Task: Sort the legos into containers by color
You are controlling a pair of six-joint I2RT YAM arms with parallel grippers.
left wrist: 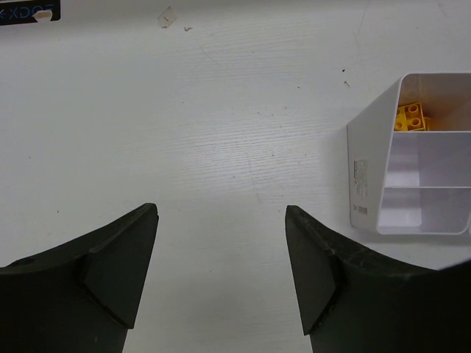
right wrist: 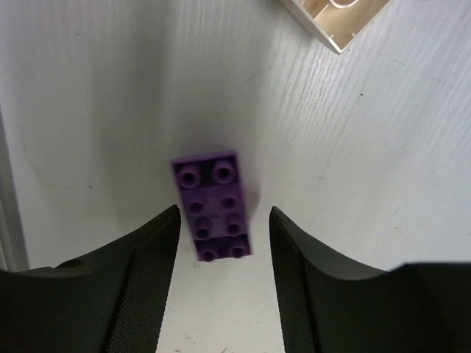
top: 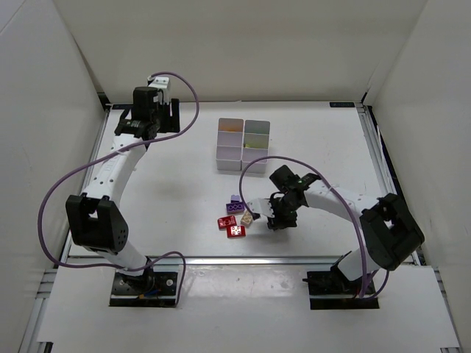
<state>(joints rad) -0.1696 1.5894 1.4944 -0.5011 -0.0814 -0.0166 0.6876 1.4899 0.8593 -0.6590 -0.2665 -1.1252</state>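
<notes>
A purple 2x4 lego lies flat on the table between my right gripper's fingertips, with a gap on each side, so this gripper is open. Beyond it lies a tan lego. From above, the right gripper sits just right of a small cluster: another purple lego, two red legos and the tan one. The white containers stand behind them. My left gripper is open over bare table at the far left.
In the left wrist view the containers are to the right, and one cell holds yellow legos. White walls enclose the table. A purple cable arches between the containers and the right arm.
</notes>
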